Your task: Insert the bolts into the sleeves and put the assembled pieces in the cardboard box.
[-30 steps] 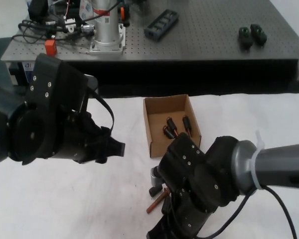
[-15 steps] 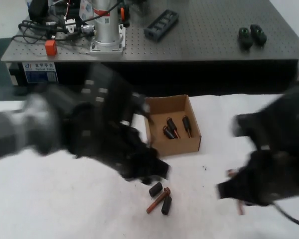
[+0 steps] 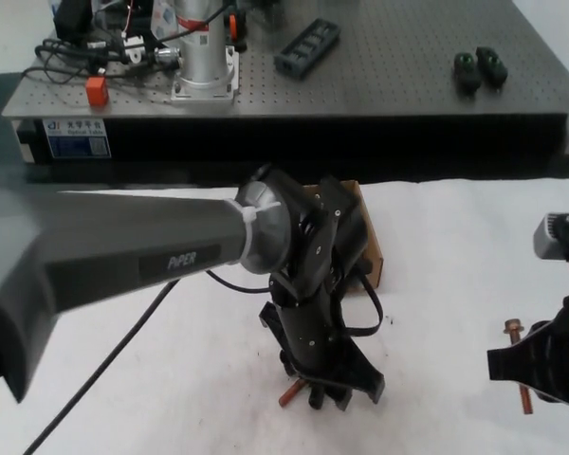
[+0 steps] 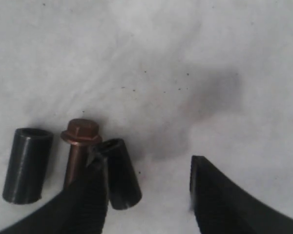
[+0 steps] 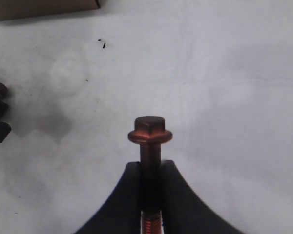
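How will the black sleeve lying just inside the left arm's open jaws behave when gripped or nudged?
The sleeve looks like a smooth cylinder lying on its side, so it probably rolls if nudged. Being hollow, it is likely light, and it seems rigid. The bolt beside it may block rolling that way.

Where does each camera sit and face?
High view: behind the arms, facing forward and down; left arm, right jaws show.
Left wrist view: on that wrist, over two sleeves and the loose bolt; open jaws show.
Right wrist view: on that wrist, facing down; jaws grip held bolt.
Shared: high view has loose bolt, held bolt.
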